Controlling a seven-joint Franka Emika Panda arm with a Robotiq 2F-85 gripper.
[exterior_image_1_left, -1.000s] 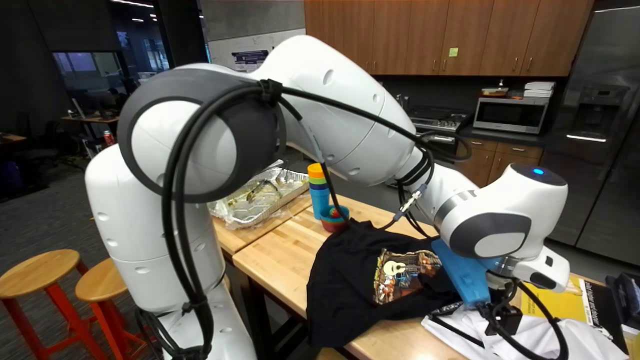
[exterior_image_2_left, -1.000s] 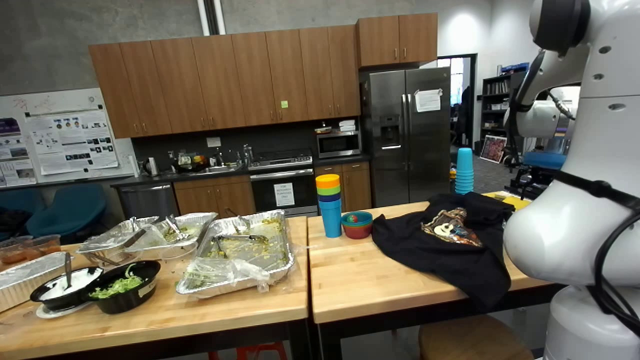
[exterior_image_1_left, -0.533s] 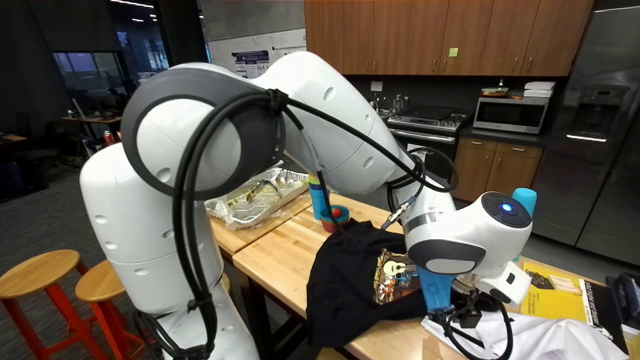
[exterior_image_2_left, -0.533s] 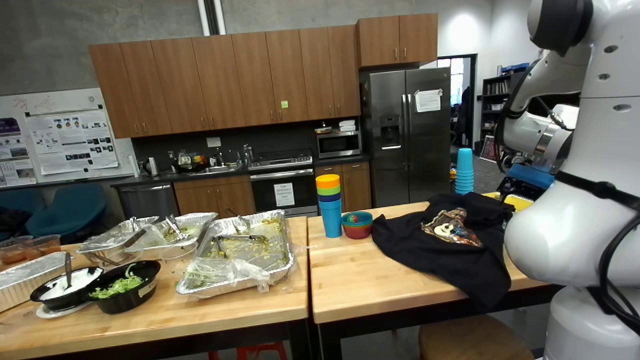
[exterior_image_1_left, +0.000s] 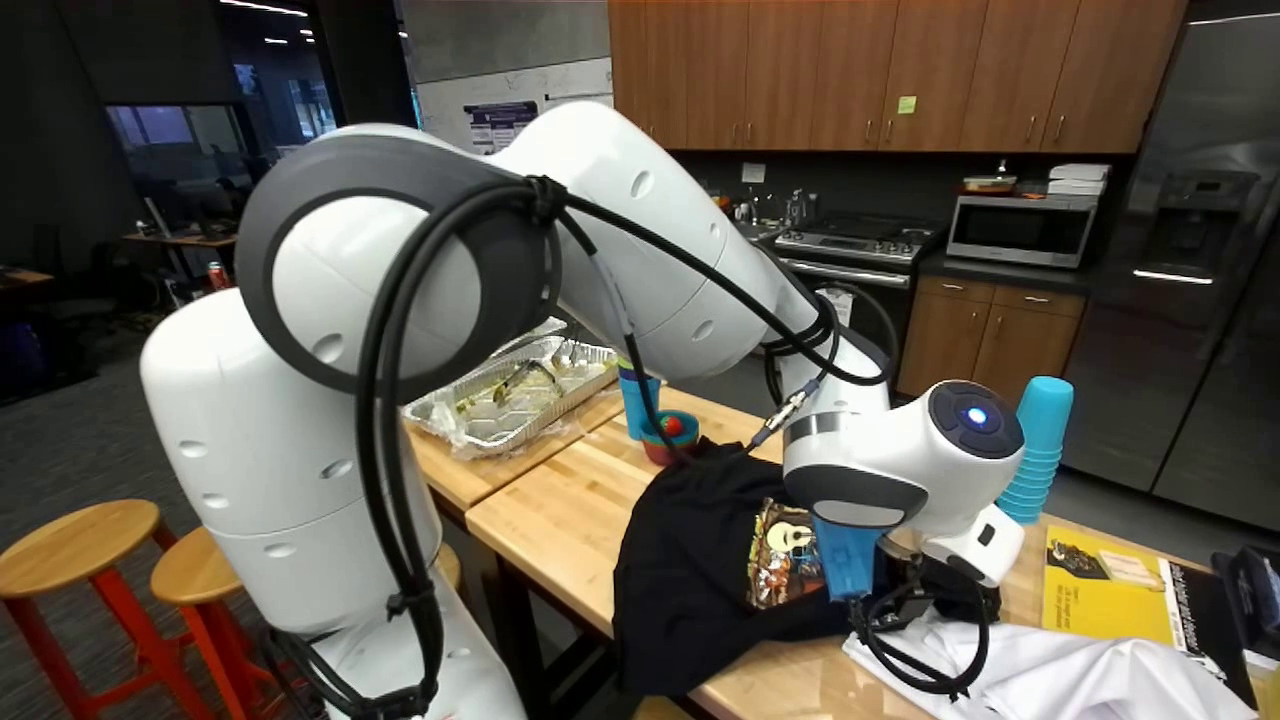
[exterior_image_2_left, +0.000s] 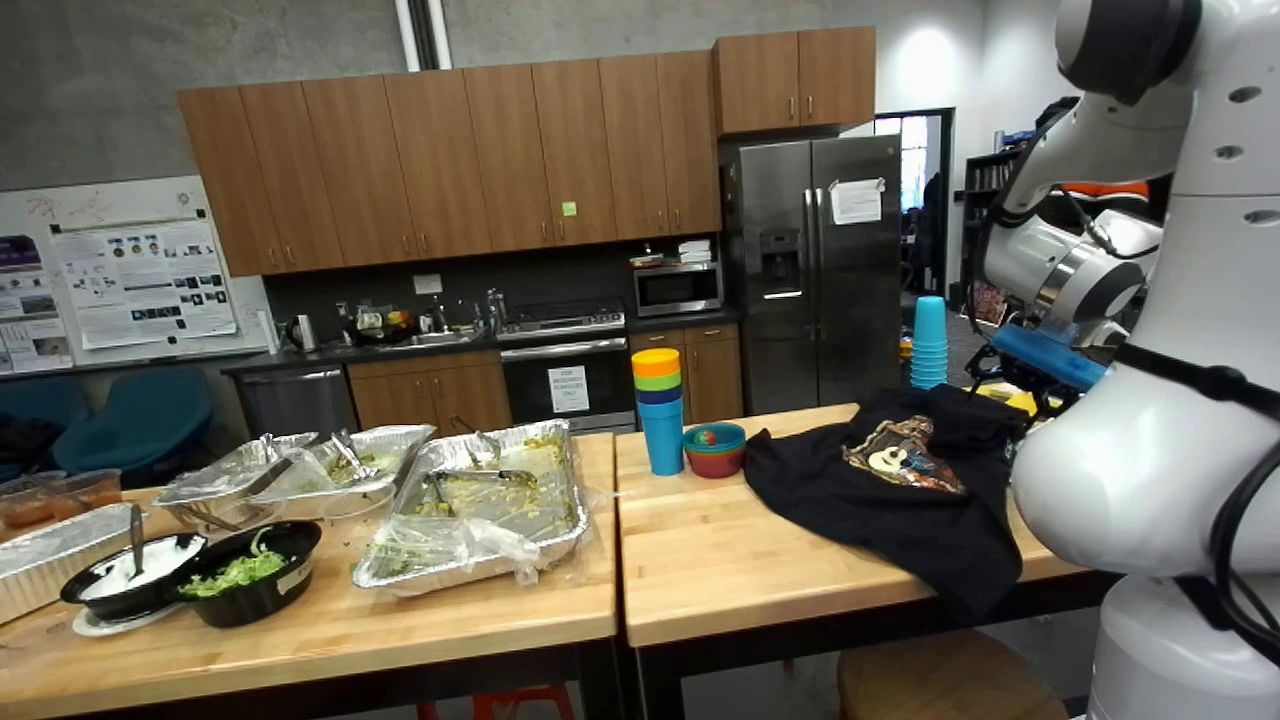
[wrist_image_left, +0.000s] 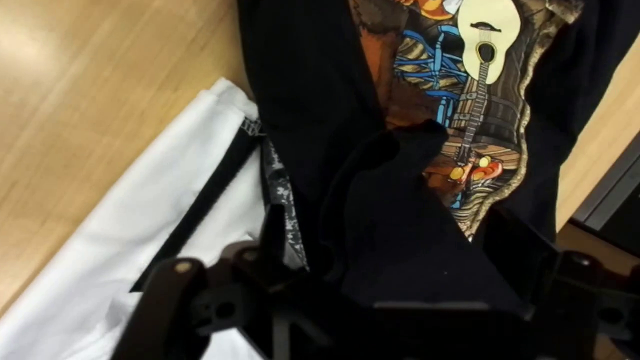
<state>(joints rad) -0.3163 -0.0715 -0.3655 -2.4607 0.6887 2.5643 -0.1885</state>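
- End effector (wrist_image_left: 392, 232) released, jaws spread wide over the black shirt (exterior_image_1_left: 690, 580); I see a dark fold between them, can't tell about contact.
- It lies on the desk (exterior_image_2_left: 740, 560), bunched, a corner drooping past the near edge in both exterior views.
- White cloth (wrist_image_left: 150, 210) meets its side in my wrist view; can't tell if it tucks under.
- Beyond that cloth I have a yellow book (exterior_image_1_left: 1105, 600); blue cups (exterior_image_1_left: 1040, 445) stand near the far edge.
- Room: wood shows from shirt to desk's side edge, bowls (exterior_image_2_left: 714, 455) just beside shirt's back corner.
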